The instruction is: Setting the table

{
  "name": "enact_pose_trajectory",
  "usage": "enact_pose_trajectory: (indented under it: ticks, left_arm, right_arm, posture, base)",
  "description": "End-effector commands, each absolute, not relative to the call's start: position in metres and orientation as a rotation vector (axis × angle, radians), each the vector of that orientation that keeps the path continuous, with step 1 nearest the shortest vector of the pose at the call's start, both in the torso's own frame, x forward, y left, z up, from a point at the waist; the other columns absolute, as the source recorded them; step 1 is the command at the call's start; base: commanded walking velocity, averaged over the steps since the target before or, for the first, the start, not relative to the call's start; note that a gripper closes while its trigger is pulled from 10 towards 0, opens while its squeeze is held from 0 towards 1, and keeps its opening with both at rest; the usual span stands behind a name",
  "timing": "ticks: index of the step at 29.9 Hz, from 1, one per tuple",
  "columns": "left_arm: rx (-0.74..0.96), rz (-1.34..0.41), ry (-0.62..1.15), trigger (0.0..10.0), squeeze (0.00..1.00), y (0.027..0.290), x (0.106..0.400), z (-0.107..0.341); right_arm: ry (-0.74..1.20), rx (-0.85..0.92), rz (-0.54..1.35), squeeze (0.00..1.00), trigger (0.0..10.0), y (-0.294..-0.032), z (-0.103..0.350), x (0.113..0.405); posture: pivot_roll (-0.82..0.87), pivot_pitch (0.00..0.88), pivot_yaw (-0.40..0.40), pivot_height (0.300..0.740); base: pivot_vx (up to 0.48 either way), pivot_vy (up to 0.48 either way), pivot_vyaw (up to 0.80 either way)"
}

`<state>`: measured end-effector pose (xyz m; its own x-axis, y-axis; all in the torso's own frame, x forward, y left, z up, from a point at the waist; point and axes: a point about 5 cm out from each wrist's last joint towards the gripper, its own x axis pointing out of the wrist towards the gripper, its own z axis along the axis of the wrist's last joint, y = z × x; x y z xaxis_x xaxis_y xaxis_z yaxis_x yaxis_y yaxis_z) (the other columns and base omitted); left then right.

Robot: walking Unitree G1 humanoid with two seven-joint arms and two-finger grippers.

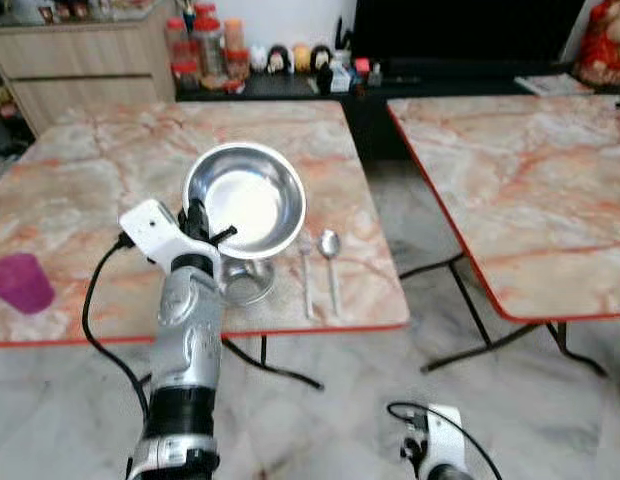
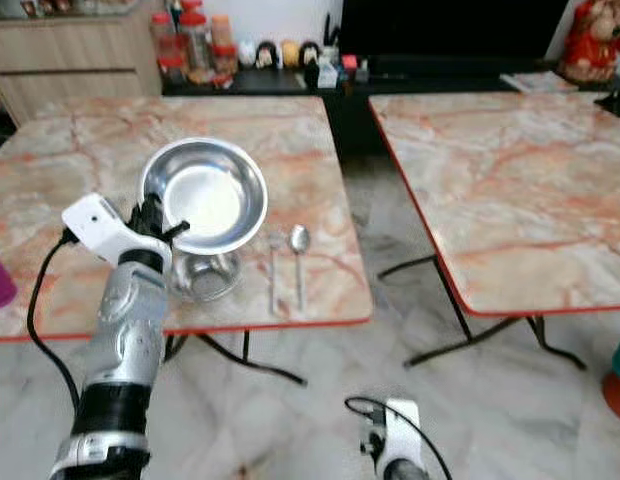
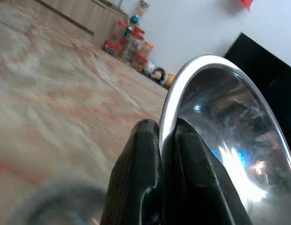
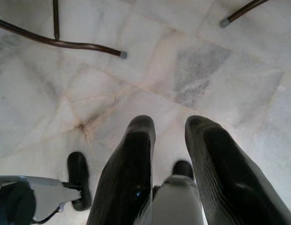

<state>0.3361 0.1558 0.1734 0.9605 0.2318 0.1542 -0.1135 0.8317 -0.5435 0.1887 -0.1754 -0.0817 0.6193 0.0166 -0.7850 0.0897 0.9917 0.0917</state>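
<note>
The robot was in the middle of putting out a dish, I thought. Its left gripper [image 1: 202, 222] was pinching the rim of a shiny steel bowl [image 1: 245, 200], one black finger [image 3: 136, 173] outside the rim and one inside, squeezed tight. The bowl was tipped up on its side so its open face looked up at the robot, and it hung above the near edge of the marble table [image 1: 90, 170]. The bowl had nothing in it. Right under the bowl sat another round steel thing [image 1: 248, 280], maybe a small bowl or a stand; I could not tell which, or whether anything was in it. Just beside the bowl, toward the table's right edge, lay a spoon [image 1: 330, 262] and a second long piece of cutlery [image 1: 306, 272], side by side. Well away from the bowl, at the table's left edge, stood a purple cup [image 1: 22, 282]; I could not see inside it. The next move, I guessed, would need the bowl turned flat and set down gently next to the spoon, without bumping the steel thing below. The right gripper [image 4: 169, 159] hung low over the floor with its fingers apart, holding nothing.
</note>
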Motion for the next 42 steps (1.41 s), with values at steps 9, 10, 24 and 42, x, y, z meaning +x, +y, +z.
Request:
enact_pose_trajectory:
  ticks: [9, 10, 24, 42]
  left_arm:
    - [-0.570, 0.179, -0.240, 10.0, 0.00, 0.154, 0.337, 0.179]
    - [-0.570, 0.179, -0.240, 10.0, 0.00, 0.154, 0.337, 0.179]
    - [-0.561, 0.167, -0.224, 10.0, 0.00, 0.152, 0.334, 0.175]
    - [-0.525, 0.075, -0.188, 10.0, 0.00, 0.140, 0.331, 0.171]
  right_arm:
    - [0.882, 0.120, -0.043, 0.00, 10.0, -0.178, -0.079, 0.193]
    - [0.882, 0.120, -0.043, 0.00, 10.0, -0.178, -0.079, 0.193]
    - [0.877, 0.106, -0.023, 0.00, 10.0, -0.176, -0.080, 0.191]
    - [0.878, 0.112, -0.033, 0.00, 10.0, -0.178, -0.080, 0.191]
  posture:
    - [0.04, 0.000, 0.008, 0.740]
    - [0.04, 0.000, 0.008, 0.740]
    - [0.04, 0.000, 0.014, 0.740]
    - [0.05, 0.002, 0.005, 0.740]
  base:
    - [0.000, -0.480, 0.00]
    - [0.000, -0.480, 0.00]
    - [0.000, -0.446, 0.06]
    - [0.000, -0.186, 0.00]
